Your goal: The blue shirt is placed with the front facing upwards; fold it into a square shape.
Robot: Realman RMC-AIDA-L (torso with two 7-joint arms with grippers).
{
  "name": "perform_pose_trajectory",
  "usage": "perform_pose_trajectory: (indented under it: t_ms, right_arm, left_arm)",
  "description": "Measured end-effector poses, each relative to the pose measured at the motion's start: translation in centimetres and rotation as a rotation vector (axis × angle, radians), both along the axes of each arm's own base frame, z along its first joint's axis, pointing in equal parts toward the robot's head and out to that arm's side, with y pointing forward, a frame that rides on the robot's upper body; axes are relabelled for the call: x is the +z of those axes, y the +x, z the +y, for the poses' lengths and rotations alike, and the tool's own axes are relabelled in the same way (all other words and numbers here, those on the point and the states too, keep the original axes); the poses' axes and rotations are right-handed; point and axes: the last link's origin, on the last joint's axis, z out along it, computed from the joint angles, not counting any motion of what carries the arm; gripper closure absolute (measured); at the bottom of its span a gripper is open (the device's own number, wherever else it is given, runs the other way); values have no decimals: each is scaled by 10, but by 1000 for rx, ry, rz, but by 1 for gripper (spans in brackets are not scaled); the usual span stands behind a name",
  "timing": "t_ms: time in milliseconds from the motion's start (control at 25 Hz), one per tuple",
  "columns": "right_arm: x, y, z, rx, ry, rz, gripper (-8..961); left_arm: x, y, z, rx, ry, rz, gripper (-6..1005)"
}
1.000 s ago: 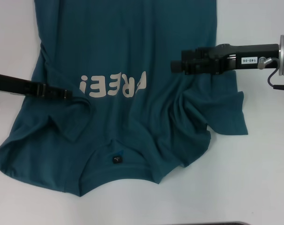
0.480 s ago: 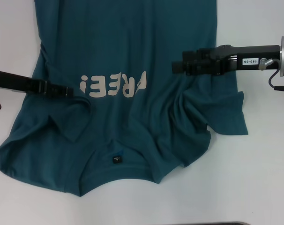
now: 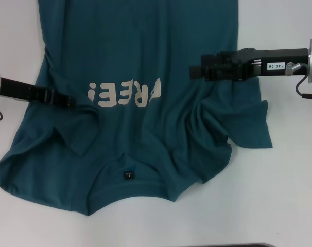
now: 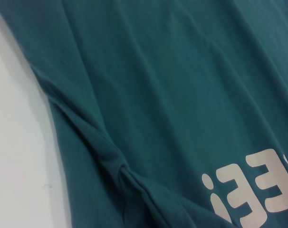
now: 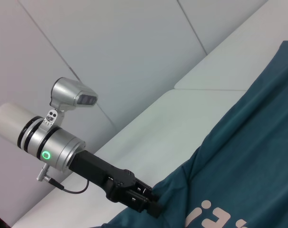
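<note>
The blue shirt [image 3: 145,56] lies front up on the white table, neckline toward me. Its off-white print [image 3: 125,94] and its small black label [image 3: 128,175] both show. My left gripper [image 3: 69,101] is low at the shirt's left edge, beside a bunched fold of the sleeve. My right gripper [image 3: 193,72] reaches in from the right, over the rumpled right side of the chest. The left wrist view looks down on the shirt [image 4: 172,95] and a twisted ridge of cloth. In the right wrist view the left gripper [image 5: 153,206] meets the shirt's [image 5: 248,156] edge.
White table [image 3: 279,195] surrounds the shirt. The right sleeve [image 3: 251,126] lies creased and spread toward the right. A cable [image 3: 302,90] hangs from the right arm's wrist. A padded white wall [image 5: 134,57] rises behind the table.
The left gripper has slid a little to the left along the shirt's edge. The right gripper has drawn back slightly to the right. The shirt looks unchanged.
</note>
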Motion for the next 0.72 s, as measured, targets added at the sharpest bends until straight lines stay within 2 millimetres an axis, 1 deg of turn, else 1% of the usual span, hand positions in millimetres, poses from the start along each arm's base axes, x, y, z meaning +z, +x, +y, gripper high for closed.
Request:
perform_pose_trajectory:
  t_ms: [240,480,640,720]
  right_arm:
    - [0,0,0,0,1,1,101]
    - [0,0,0,1,1,1,99]
    - [-1,0,-1,0,-1,2,100]
    - [-1,1,-1,-1,-1,2,101]
  left_arm:
    - [1,1,1,-4,4,3,692]
    - [-2,7,5,-17,12,-8,886]
    - [-9,17,9,-37,8,-20,887]
    - [-15,26,11,-53,0,-31,887]
